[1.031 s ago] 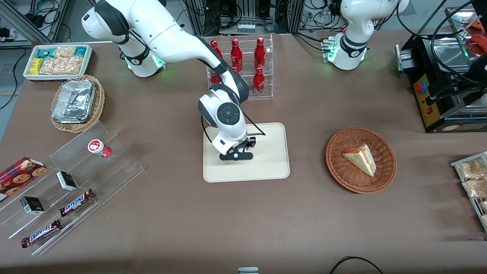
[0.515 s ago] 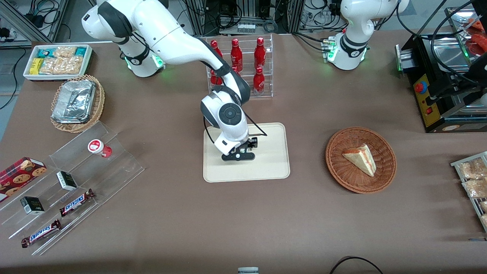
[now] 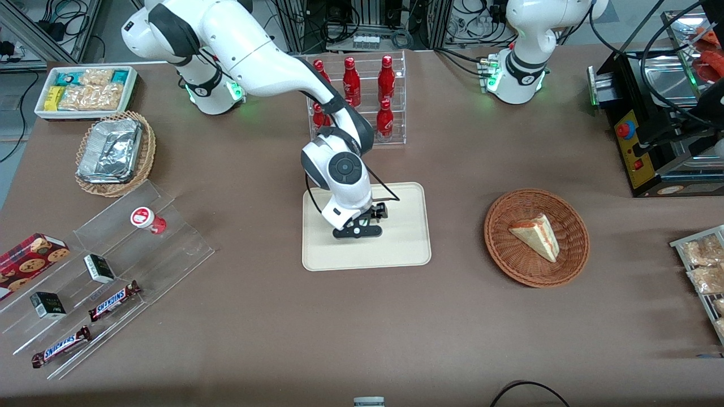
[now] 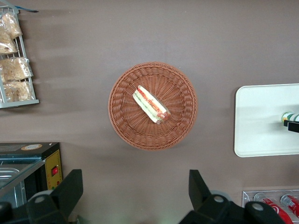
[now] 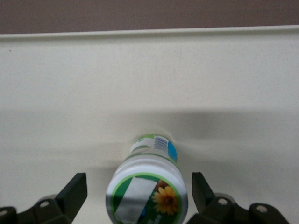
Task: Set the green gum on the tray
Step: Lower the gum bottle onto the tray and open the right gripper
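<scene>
I'm hovering the gripper (image 5: 140,196) over the flat cream-beige rectangular tray (image 3: 404,249) — jaws apart, small white green-lidded gum bottle (image 5: 147,191) standing free on it.

"SNICKERS" on two candy bars (image 3: 115,301), (image 3: 61,346).

Green gum (image 5: 148,189) white with green, sunflower-printed lid; tray (image 5: 70,93) plain cream; gripper (image 5: 139,192) black

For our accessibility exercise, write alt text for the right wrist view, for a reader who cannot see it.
A green gum bottle stands upright on the cream tray, seen from above between the open fingers of the robot's hand, which do not touch it. A strip of brown table shows past the tray's rim.
</scene>
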`<state>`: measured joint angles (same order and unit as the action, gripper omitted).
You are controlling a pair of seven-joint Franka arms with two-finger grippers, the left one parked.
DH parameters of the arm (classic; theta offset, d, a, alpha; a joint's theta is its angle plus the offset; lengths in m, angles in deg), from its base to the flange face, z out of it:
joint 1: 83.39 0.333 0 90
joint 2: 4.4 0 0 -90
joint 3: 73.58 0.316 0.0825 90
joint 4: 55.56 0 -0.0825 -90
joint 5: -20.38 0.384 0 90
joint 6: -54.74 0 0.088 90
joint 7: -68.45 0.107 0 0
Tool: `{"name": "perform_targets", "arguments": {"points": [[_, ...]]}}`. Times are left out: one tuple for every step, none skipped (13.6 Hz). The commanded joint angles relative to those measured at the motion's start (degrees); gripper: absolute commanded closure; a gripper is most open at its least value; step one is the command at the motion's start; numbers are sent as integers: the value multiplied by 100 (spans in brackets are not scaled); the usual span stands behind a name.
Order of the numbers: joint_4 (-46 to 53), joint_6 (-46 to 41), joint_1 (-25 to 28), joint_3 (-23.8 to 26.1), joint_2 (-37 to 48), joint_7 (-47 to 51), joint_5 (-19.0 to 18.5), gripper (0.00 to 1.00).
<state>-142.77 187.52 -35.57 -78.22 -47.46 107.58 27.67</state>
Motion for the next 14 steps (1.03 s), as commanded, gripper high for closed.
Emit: {"name": "perform_targets", "arguments": {"points": [[99,-42,43,-54,-27,-37,-175,0],[90,-68,34,-54,-10,-45,-184,0],[90,-199,34,-63,34,-124,-184,0],[90,-313,34,-63,87,-203,-176,0],[90,-384,26,-72,131,-212,-176,0],[90,-454,26,-72,192,-238,-176,0],[90,-550,-1,-80,262,-256,-176,0],[90,-638,-18,-80,333,-265,-176,0],[90,-744,-36,-80,420,-300,-176,0],[90,-858,-53,-80,500,-318,-176,0],[81,-963,-80,-80,587,-387,-176,0],[81,-1121,-80,-107,667,-484,-176,0],[81,-1271,-106,-107,763,-572,-176,0],[81,-1420,-185,-107,860,-642,-176,0]]}}
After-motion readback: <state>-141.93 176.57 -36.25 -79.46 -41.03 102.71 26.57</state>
